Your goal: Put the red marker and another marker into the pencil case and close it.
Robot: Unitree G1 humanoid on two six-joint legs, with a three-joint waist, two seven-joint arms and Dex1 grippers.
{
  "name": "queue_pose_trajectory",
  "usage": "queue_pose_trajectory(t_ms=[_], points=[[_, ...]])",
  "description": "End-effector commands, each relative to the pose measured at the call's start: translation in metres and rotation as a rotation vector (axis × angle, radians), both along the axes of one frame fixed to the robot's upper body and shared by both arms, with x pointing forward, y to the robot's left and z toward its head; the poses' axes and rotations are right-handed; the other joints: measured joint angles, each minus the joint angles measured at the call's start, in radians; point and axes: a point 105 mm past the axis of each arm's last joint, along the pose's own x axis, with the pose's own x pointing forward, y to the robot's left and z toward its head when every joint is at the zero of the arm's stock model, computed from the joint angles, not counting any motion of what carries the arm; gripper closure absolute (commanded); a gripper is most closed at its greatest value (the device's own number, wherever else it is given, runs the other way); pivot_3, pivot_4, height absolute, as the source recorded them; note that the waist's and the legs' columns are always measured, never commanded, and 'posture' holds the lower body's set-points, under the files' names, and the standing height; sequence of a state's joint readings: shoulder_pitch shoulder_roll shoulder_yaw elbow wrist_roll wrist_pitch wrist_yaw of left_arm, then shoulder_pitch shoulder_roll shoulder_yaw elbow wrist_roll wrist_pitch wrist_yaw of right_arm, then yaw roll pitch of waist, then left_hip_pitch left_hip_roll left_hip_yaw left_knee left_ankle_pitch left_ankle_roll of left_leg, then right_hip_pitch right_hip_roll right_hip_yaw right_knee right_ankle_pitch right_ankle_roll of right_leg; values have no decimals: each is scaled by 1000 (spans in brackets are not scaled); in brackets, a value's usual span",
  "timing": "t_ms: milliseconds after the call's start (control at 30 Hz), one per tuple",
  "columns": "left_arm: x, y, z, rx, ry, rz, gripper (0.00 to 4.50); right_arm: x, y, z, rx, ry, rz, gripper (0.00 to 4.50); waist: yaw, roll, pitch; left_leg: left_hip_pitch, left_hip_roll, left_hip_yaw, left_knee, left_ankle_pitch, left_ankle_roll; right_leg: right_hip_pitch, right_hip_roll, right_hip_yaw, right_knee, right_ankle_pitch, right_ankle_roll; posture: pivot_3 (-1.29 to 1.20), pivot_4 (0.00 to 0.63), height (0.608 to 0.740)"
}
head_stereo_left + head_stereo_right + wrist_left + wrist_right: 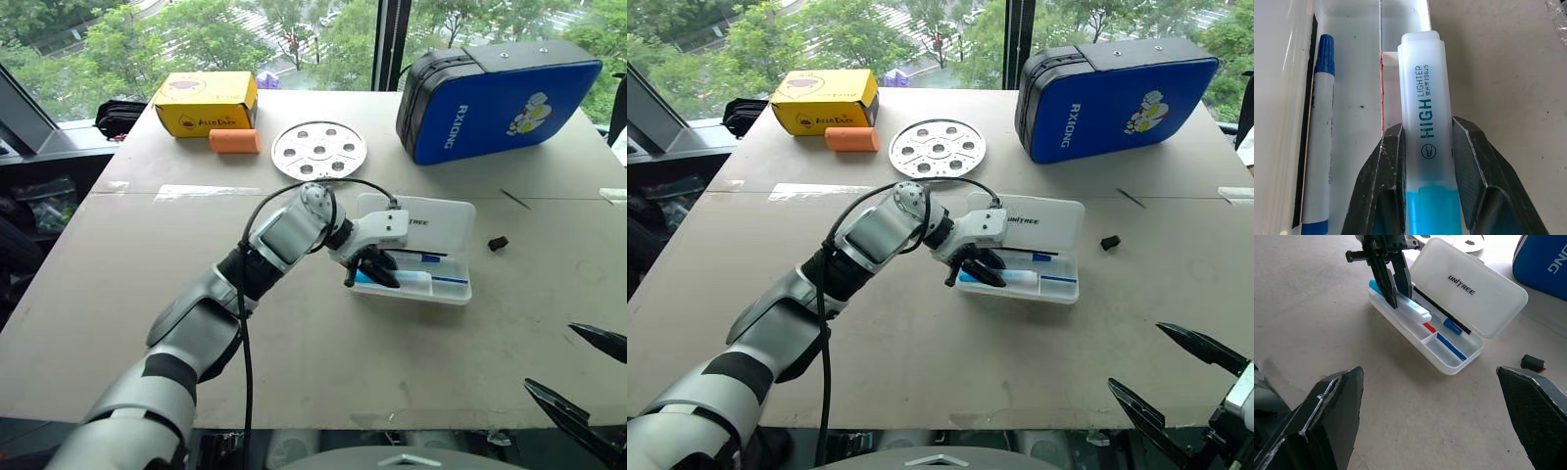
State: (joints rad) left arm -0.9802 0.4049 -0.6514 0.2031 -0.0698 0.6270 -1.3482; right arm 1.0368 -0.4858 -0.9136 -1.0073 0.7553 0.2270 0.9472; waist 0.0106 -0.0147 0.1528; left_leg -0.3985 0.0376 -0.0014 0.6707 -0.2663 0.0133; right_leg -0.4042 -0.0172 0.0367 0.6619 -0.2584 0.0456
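While setting a second marker into the pencil case (460, 294), appears to be at the placing step. Holds a blue highlighter (1422, 98) in the left gripper (375, 274), low over the case's long front compartment and in line with its divider. Pinches it across the pale barrel, with both fingers (1388, 166) pressed against its sides and the jaws only narrowly apart. Cannot tell whether it is resting on the tray floor or hanging just above it.

Finds the case mid-table with the lid tilted back. Already contains a blue-capped marker (1320, 137) along the back wall and a thin red strip along the divider's edge.

Next calls for loosening the pinch to drop the highlighter flat, lifting clear without dragging it out, then swinging the lid down until shut. Keeps the right gripper (1136, 357) spread wide, holding nothing, low by the table's near edge and well apart from the case.
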Motion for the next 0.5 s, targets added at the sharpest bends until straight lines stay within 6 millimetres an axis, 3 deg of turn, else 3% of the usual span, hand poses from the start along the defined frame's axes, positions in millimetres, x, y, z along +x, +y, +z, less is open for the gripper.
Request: queue_pose_trajectory(t_ms=[33,100,133,233,367,500], points=[[-5,-5,12,-13,-33,-30,2111,2,2,7,-27,-34,17,128,0,0,0,0,0,0,0,0,0,0,0,0,0,0,0,0,150,740],[-5,-1,18,-35,-19,-4,925,5,0,4,-24,-14,12,128,1,0,0,0,0,0,0,0,0,0,0,0,0,0,0,0,150,740],[-4,4,22,-53,-16,18,593,8,-1,1,-25,3,5,128,0,0,0,0,0,0,0,0,0,0,0,0,0,0,0,0,150,740],[-8,22,38,-132,11,64,593,23,-6,-4,-33,26,-18,128,-8,0,0,0,0,0,0,0,0,0,0,1,1,0,0,0,150,740],[-22,44,62,-403,0,111,593,57,-20,-9,-85,21,-80,128,-22,2,0,2,1,-1,-1,0,0,0,0,3,1,0,0,0,150,740],[-44,81,63,-478,28,204,593,101,-32,-11,-134,34,-92,128,-20,1,1,2,1,-1,0,0,0,0,0,2,1,0,0,0,150,740]])
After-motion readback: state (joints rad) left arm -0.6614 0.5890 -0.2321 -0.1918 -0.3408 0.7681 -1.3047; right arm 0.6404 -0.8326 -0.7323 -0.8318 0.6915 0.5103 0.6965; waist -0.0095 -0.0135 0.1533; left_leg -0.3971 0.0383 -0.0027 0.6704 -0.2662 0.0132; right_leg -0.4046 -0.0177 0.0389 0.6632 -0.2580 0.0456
